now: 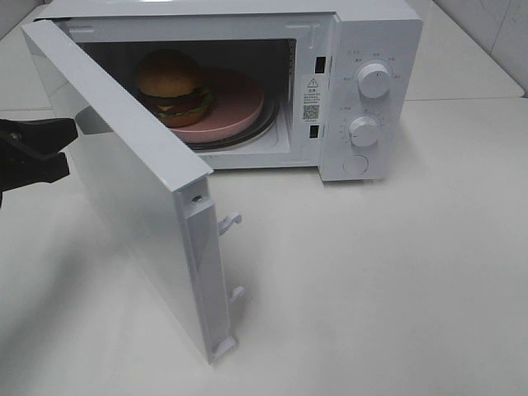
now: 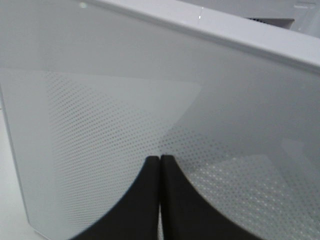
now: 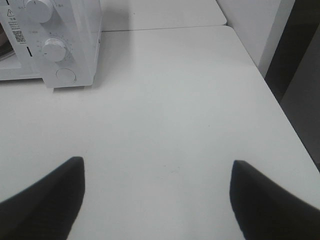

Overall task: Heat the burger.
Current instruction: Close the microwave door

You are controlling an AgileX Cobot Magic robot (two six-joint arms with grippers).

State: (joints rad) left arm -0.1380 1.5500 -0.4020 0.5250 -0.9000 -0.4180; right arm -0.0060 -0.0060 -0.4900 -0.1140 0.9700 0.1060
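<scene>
On the table [image 1: 388, 280] the microwave [image 1: 375, 37] stands with its door [image 1: 132, 206] ajar; inside, a plate [image 1: 241, 106] carries the burger [image 1: 172, 85]. We judge the burger soft and tippy, best lifted by the plate's rim. Left end effector [image 2: 160, 167] is clenched empty at the door; right end effector [image 3: 156, 164] is released.

light: bright, even | shadows: soft | focus: left pincer [image 2: 160, 159] blurred up close

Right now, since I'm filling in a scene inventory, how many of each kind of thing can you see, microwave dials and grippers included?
Microwave: 1
Burger: 1
Pink plate: 1
Dials: 2, upper dial and lower dial
Round button: 1
Grippers: 2, left gripper and right gripper
Total: 8
</scene>
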